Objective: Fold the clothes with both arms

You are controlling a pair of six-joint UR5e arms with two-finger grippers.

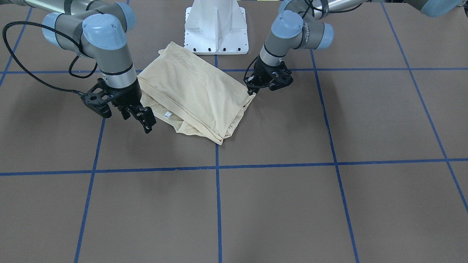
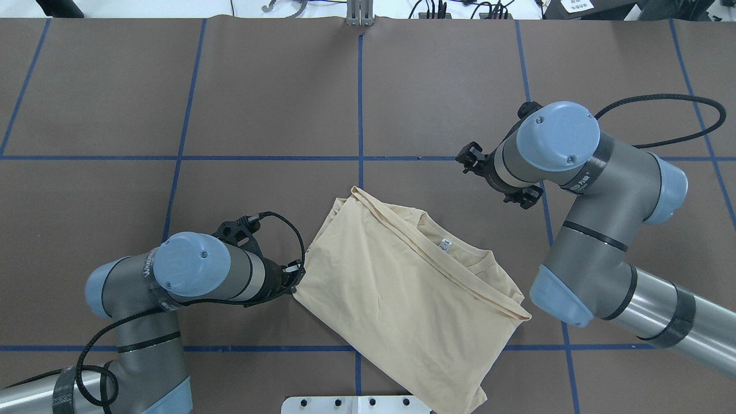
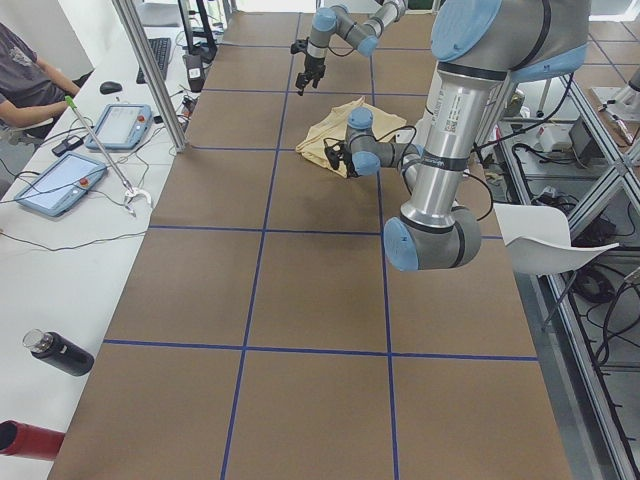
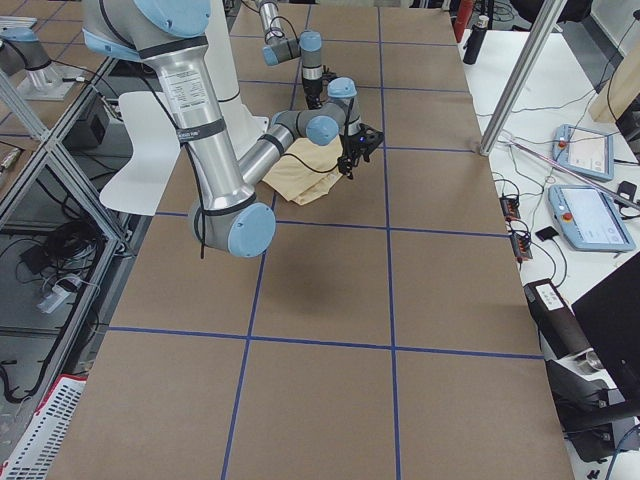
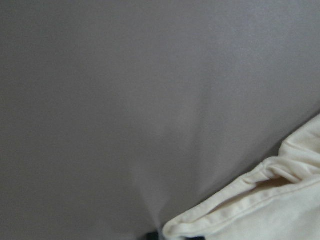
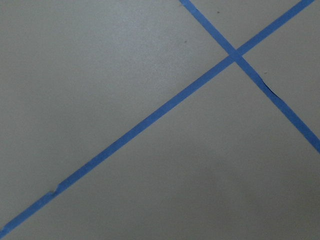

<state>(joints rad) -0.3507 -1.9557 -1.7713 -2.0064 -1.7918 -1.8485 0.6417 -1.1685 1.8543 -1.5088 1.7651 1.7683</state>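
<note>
The cream-yellow shirt [image 1: 193, 91] lies folded into a rough rectangle near the robot's base, also seen from overhead [image 2: 402, 299]. Its print is hidden; the white neck label [image 1: 166, 114] faces up. My left gripper [image 1: 252, 91] is low at the shirt's corner and looks shut on it [image 2: 294, 280]. The left wrist view shows the folded hem [image 5: 280, 200] running to the bottom edge. My right gripper [image 1: 139, 117] hangs open and empty above the table, just beside the collar end. The right wrist view shows only the table and blue tape [image 6: 150, 125].
The white pedestal base [image 1: 215, 25] stands right behind the shirt. Blue tape lines [image 1: 218, 166] grid the brown table. A side bench with tablets [image 3: 120, 125] and a seated person [image 3: 20, 70] is alongside the table's long side.
</note>
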